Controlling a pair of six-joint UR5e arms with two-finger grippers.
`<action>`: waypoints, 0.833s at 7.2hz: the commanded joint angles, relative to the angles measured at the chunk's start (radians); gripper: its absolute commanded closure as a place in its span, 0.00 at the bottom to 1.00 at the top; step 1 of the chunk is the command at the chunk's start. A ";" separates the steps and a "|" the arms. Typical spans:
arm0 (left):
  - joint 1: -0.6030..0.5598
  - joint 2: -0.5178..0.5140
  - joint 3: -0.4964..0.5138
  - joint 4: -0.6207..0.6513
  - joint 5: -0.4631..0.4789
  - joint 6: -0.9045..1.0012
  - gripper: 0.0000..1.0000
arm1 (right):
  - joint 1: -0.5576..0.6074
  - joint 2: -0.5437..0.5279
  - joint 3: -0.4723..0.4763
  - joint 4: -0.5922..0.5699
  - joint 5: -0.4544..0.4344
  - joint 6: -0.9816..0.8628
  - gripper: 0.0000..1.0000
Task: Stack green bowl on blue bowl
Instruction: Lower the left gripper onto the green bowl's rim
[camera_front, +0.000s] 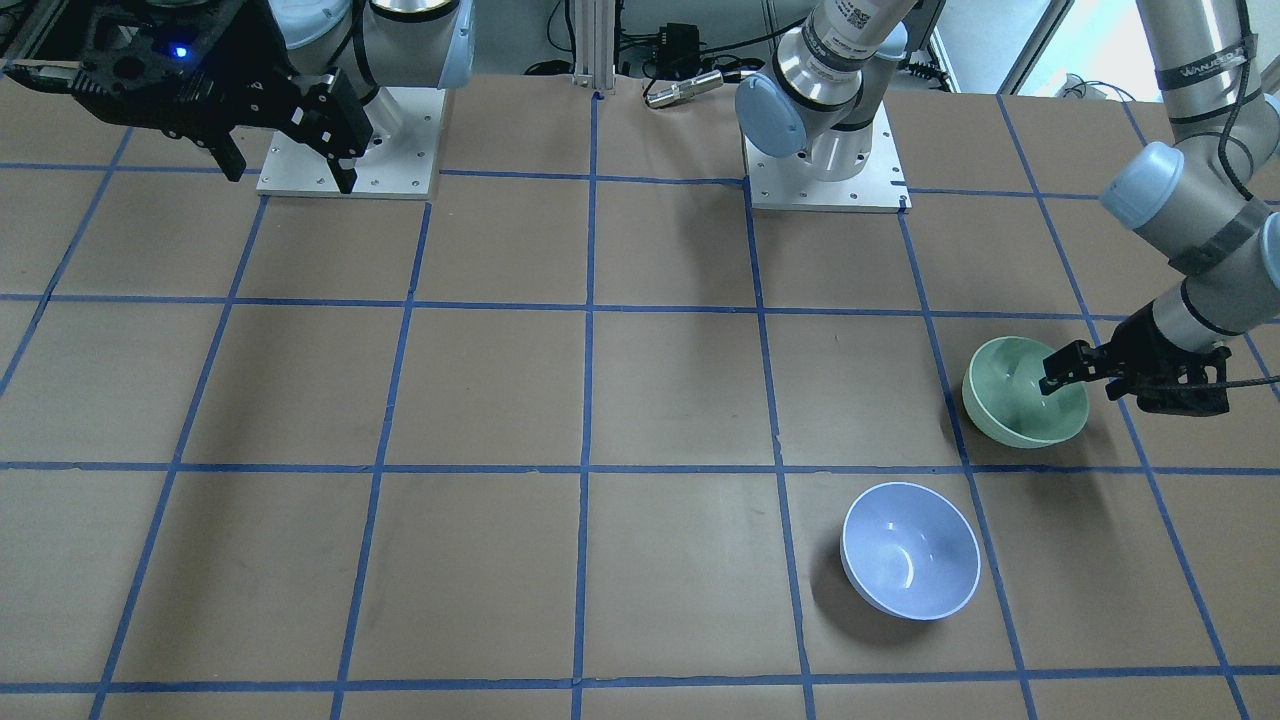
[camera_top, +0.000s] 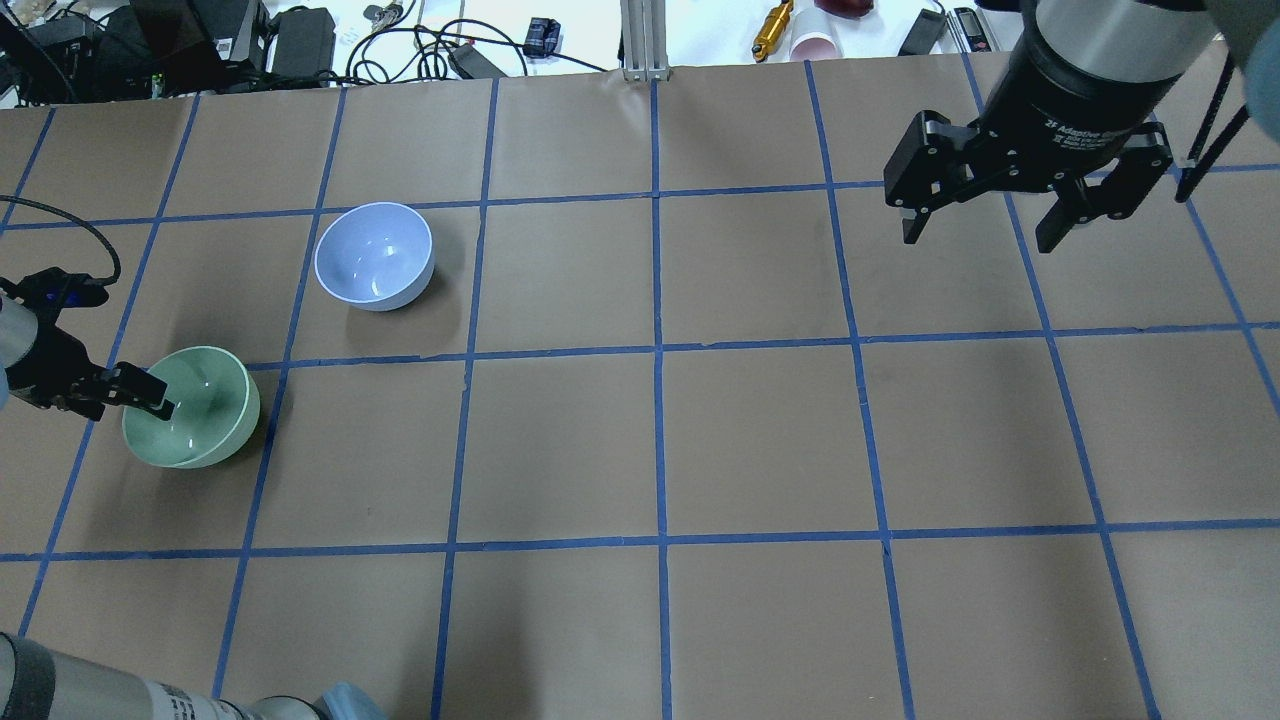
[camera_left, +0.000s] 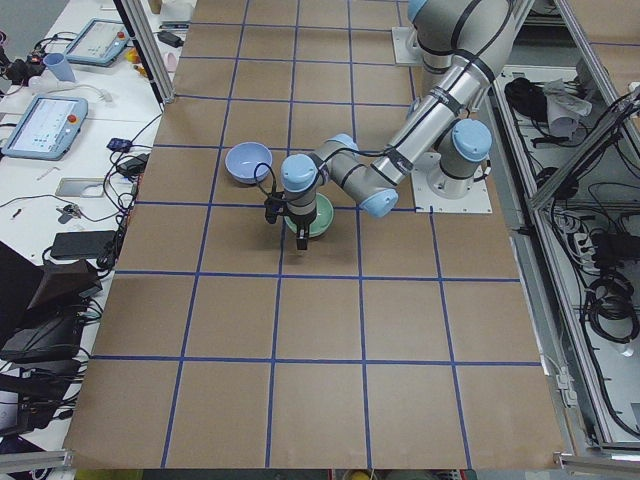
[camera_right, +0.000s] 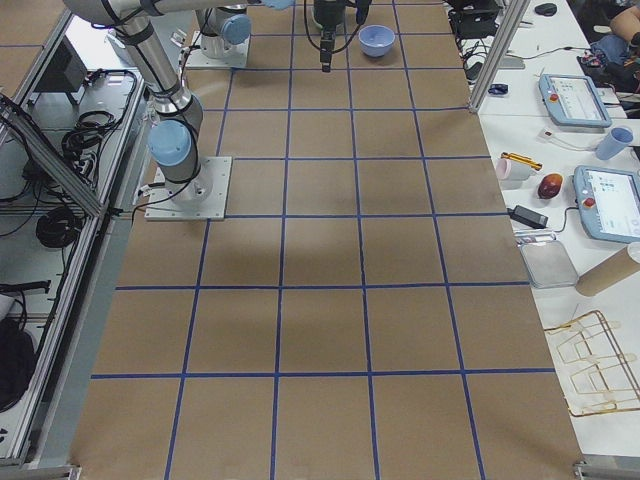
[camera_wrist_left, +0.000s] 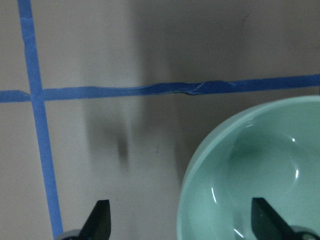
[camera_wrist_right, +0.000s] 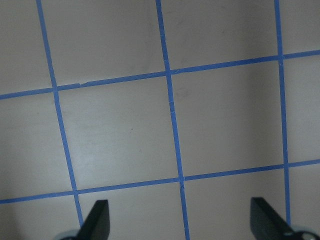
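The green bowl sits upright on the table at the robot's left; it also shows in the front view and the left wrist view. My left gripper is open and low at the bowl's outer side. Its jaws straddle the rim, one finger above the bowl and one above the table outside it. The blue bowl stands upright and empty one square farther out and a little inward. My right gripper is open and empty, held high over bare table at the far right.
The table is brown paper with a blue tape grid. Cables, chargers and small tools lie beyond the far edge. The two arm bases stand at the robot's side of the table.
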 joint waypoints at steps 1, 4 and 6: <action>0.021 -0.007 -0.019 0.002 -0.046 0.008 0.00 | 0.000 0.000 -0.001 0.000 0.000 0.000 0.00; 0.021 -0.034 -0.019 0.002 -0.046 0.006 0.00 | 0.000 0.000 0.001 0.001 0.000 0.000 0.00; 0.021 -0.045 -0.017 0.002 -0.048 0.006 0.00 | 0.000 0.000 -0.001 0.001 0.000 0.000 0.00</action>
